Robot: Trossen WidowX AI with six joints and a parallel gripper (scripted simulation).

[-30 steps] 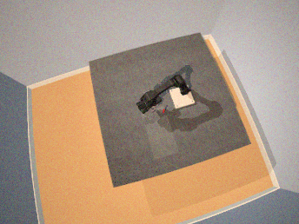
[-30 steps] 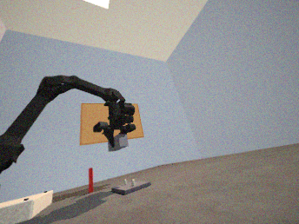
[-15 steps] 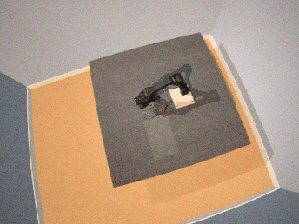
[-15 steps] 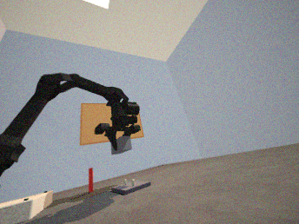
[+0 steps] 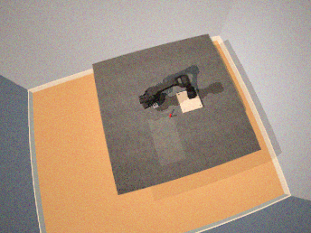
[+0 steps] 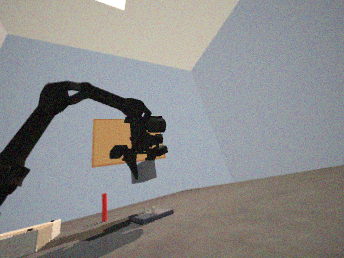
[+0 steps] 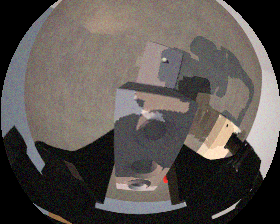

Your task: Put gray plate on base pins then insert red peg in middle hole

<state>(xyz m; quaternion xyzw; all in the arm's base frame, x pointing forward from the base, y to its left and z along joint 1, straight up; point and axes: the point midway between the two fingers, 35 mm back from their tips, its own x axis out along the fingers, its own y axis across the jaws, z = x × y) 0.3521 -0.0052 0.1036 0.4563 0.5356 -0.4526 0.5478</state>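
Note:
My gripper (image 6: 143,168) (image 7: 141,132) is shut on the gray plate (image 6: 146,173) (image 7: 131,150), which is up in the air and tilted in the exterior view. The gray base (image 6: 159,215) (image 7: 149,62) lies on the table below it. In the exterior view its two short pins point up, with clear space under the plate; in the wrist view one pin shows and the plate's edge hides part of the base. The red peg (image 5: 170,116) (image 6: 104,208) stands upright beside the base; only a bit shows in the wrist view (image 7: 165,179). In the top view the plate and base cannot be told clearly.
A pale block (image 5: 191,103) (image 6: 48,234) (image 7: 216,143) lies at the arm's foot, on the peg's side away from the base. The dark table top (image 5: 131,160) carries the arm's shadow, which falls partly over the base. A lighter rectangular patch (image 5: 167,142) shows on the table.

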